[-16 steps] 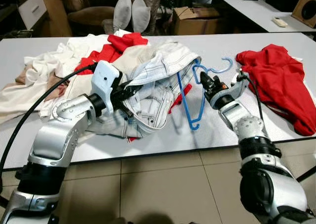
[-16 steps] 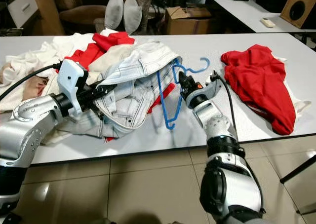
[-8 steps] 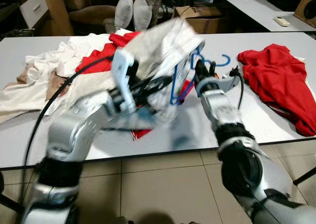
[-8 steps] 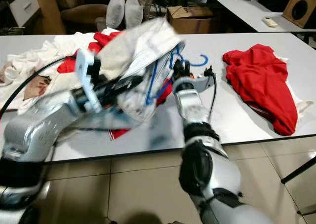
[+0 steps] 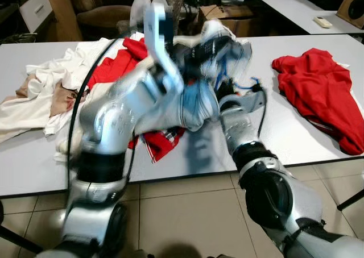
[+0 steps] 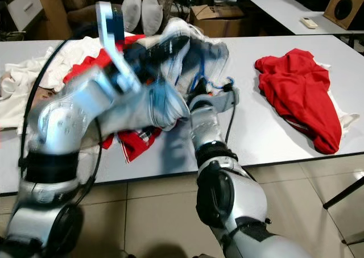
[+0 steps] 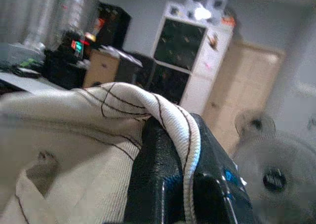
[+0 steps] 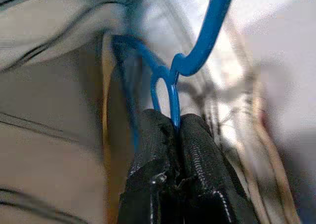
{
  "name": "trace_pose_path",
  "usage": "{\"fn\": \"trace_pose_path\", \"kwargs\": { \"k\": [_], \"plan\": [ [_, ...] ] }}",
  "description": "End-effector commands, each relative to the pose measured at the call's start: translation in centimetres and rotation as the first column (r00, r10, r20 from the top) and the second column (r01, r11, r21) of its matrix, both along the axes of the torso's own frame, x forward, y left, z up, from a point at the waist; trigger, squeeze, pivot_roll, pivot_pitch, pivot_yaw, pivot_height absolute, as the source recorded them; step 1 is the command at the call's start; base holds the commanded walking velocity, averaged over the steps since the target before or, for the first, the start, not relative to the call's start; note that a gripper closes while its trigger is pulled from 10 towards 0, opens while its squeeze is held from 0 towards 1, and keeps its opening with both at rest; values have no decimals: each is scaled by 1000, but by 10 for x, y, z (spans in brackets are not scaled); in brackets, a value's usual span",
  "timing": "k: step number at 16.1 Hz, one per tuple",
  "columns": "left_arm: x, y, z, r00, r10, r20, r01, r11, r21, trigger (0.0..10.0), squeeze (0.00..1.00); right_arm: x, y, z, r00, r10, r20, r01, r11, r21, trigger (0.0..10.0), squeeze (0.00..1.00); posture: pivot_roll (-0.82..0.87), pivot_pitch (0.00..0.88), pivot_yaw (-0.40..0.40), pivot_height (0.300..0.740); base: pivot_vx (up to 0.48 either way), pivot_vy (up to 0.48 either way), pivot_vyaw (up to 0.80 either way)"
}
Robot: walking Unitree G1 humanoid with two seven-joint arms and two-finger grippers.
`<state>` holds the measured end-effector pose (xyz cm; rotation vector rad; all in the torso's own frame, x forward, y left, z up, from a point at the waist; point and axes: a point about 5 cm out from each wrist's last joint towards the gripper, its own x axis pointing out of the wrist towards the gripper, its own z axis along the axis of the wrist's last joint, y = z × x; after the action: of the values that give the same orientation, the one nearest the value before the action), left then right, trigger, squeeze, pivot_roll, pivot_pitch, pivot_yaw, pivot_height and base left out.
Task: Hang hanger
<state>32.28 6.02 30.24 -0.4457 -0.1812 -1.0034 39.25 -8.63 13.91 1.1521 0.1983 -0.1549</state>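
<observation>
Above the white worktop (image 5: pixel 318 150), the right claw (image 8: pixel 173 128) was clamped on the blue hanger (image 8: pixel 207 31), while the left claw (image 7: pixel 185 184) pinched the pale denim garment (image 7: pixel 74 135) raised beside it.

- I see a white table (image 5: pixel 318 155) over tiled floor (image 5: pixel 187 212).
- Red garment (image 5: pixel 318 93) lies at my right.
- Cream and red clothes (image 5: pixel 62 87) are heaped left; a plaid piece (image 5: pixel 162 141), possibly, at the near edge.
</observation>
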Motion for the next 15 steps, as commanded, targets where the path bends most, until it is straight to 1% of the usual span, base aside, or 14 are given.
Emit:
{"fn": "trace_pose_path", "kwargs": {
  "k": [1, 2, 3, 4, 5, 7, 8, 9, 10, 11, 12, 13, 14, 15],
  "plan": [
    [-4, -1, 20, 998, -5, 68, 9, 998, -63, 0, 0, -5, -1, -15, 997, 8, -79, -12, 999, -50, 10000, 0, -33, 4, 15, 740, 0, 0, 0],
    [2, 1, 25, 998, 41, 57, -36, 996, -83, 0, 0, -7, -2, -19, 994, 17, -108, -26, 997, -80, 10000, 0, -36, 3, 18, 740, 0, 0, 0],
    [11, 7, 38, 992, 111, 59, -101, 984, -144, 0, 0, -10, -3, -26, 987, 55, -154, -72, 991, -110, 10000, 0, -38, 0, 20, 740, 0, 0, 0],
    [19, 12, 47, 984, 166, 57, -154, 972, -180, 0, 0, -11, -4, -29, 981, 86, -175, -108, 987, -119, 10000, 0, -42, 0, 23, 740, 0, 0, 0],
    [28, 18, 53, 973, 228, 44, -216, 958, -189, 0, 0, -10, -4, -26, 980, 108, -170, -130, 983, -126, 10000, 0, -45, 0, 26, 740, 0, 0, 0],
    [45, 29, 58, 936, 351, 22, -341, 922, -185, 0, 0, -9, -7, -19, 980, 132, -151, -148, 984, -98, 10000, 0, -52, 0, 31, 740, 0, 0, 0],
    [55, 38, 58, 900, 435, 12, -428, 890, -157, 0, 0, -10, -10, -15, 980, 141, -142, -152, 986, -74, 10000, 0, -56, 0, 35, 740, 0, 0, 0],
    [68, 46, 53, 863, 504, -26, -503, 855, -127, 0, 0, -14, -13, -8, 981, 145, -127, -154, 986, -59, 10000, 0, -58, 0, 36, 740, 0, 0, 0],
    [73, 51, 50, 839, 543, -33, -543, 833, -108, 0, 0, -17, -14, -4, 981, 153, -120, -160, 986, -49, 10000, 0, -58, 0, 36, 740, 0, 0, 0],
    [85, 63, 41, 772, 636, -24, -636, 770, -45, 0, 0, -26, -17, 9, 981, 177, -79, -180, 983, -35, 10000, 0, -66, 0, 44, 740, 0, 0, 0],
    [89, 68, 36, 747, 664, -23, -664, 747, -16, 0, 0, -30, -19, 16, 981, 186, -58, -188, 981, -35, 10000, 0, -68, 0, 46, 740, 0, 0, 0],
    [93, 75, 27, 717, 697, -16, -696, 717, 25, 0, 0, -38, -21, 25, 981, 193, -35, -194, 980, -34, 10000, 0, -74, 0, 48, 740, 0, 0, 0],
    [98, 83, 14, 679, 734, -14, -731, 677, 89, 0, 0, -46, -25, 36, 980, 201, -5, -201, 979, -37, 10000, 0, -76, 0, 50, 740, 0, 0, 0],
    [101, 93, -5, 633, 774, 15, -763, 620, 183, 0, 0, -56, -30, 50, 980, 199, 29, -197, 979, -41, 10000, 0, -81, 0, 54, 740, 0, 0, 0]
  ]
}}
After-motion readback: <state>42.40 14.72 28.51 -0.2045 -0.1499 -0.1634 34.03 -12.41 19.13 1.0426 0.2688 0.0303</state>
